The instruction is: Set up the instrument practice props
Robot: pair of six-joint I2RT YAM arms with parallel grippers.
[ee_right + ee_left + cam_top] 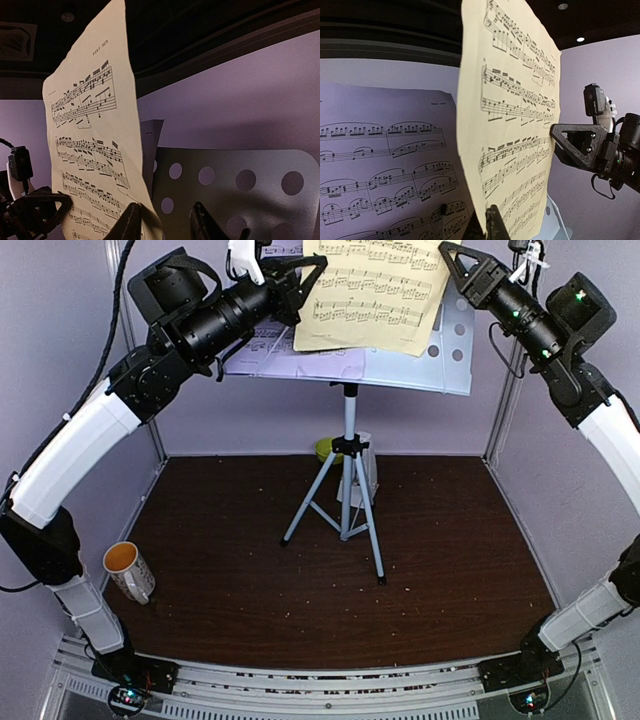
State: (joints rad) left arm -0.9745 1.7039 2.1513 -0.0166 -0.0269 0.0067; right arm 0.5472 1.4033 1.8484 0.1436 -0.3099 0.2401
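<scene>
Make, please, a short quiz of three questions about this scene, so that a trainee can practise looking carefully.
1. True or false: the left arm's jaws are shut on the yellow sheet-music page.
2. Apart from the yellow page, which paper rests on the pale perforated-metal music stand?
3. Where does the white mug with orange inside stand? A: on the music stand; B: on the dark brown table, near the left arm; C: between the right arm's jaws.
Key: 1 true; 2 the lavender sheet-music page; 3 B.
</scene>
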